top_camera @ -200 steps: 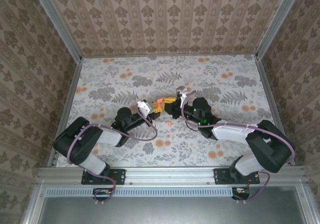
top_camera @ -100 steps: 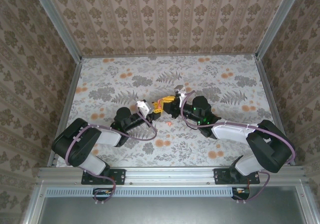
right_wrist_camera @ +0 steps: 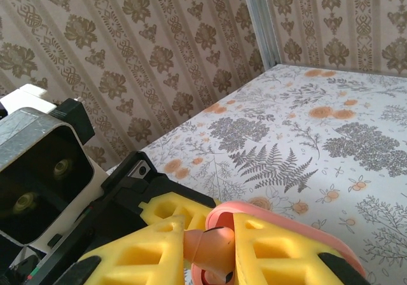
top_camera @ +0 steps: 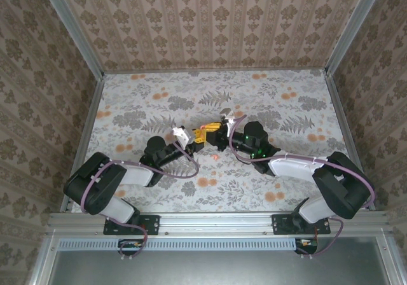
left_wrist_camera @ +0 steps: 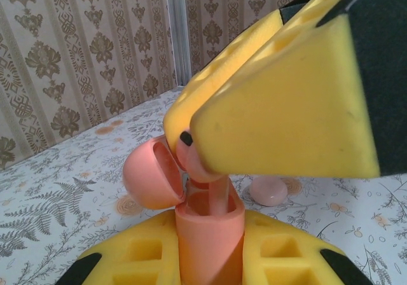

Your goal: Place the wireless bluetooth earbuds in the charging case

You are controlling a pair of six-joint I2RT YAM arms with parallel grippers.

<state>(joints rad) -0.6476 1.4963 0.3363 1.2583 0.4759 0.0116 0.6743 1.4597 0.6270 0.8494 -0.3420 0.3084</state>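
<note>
Seating earbud point(right_wrist_camera: 215, 243), pinched by right gripper point(right_wrist_camera: 207, 253), into open charging case point(left_wrist_camera: 210, 224) clamped in left gripper point(left_wrist_camera: 210, 261) above mid-table: align stem over socket, descend gently, release only once fully seated.

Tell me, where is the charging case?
In the left wrist view, the charging case, lid open, stands clamped in the left pincer, under the right pincer.

The case point(left_wrist_camera: 206, 234) is smooth coral plastic with a soft sheen, as is the earbud point(right_wrist_camera: 210, 245). The yellow fingers point(right_wrist_camera: 273, 250) look matt, faintly grainy plastic. The printed cloth point(top_camera: 152, 107) is matt, and the rail point(top_camera: 216, 221) along its near edge is dull metal.
</note>
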